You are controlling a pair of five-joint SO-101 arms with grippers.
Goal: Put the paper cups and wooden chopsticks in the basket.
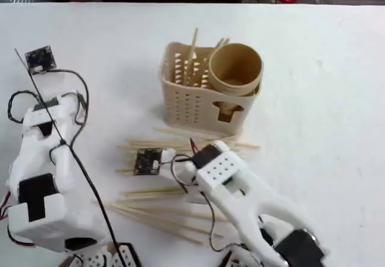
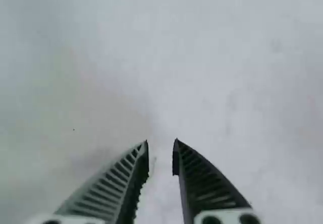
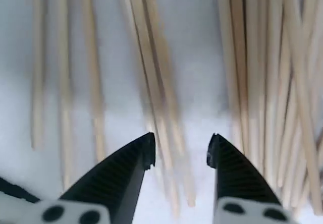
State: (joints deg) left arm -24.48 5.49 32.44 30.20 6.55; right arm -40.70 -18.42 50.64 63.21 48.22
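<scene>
White tabletop (image 1: 313,98) all around. Toward its far middle, cream perforated plastic basket (image 1: 192,107) upright, with brown paper cups (image 1: 236,68) nested in its right side and a few thin wooden chopsticks (image 1: 194,53) leaning in its left. Just in front of the basket, loose pale wooden chopsticks (image 3: 151,82) scattered flat, roughly parallel. Right gripper (image 3: 179,153) hangs low over these, fingers moderately apart, a couple of sticks in line with the gap, nothing clamped. Left gripper (image 2: 160,156) off at the table's left side over bare surface, fingers slightly parted, holding nothing.
</scene>
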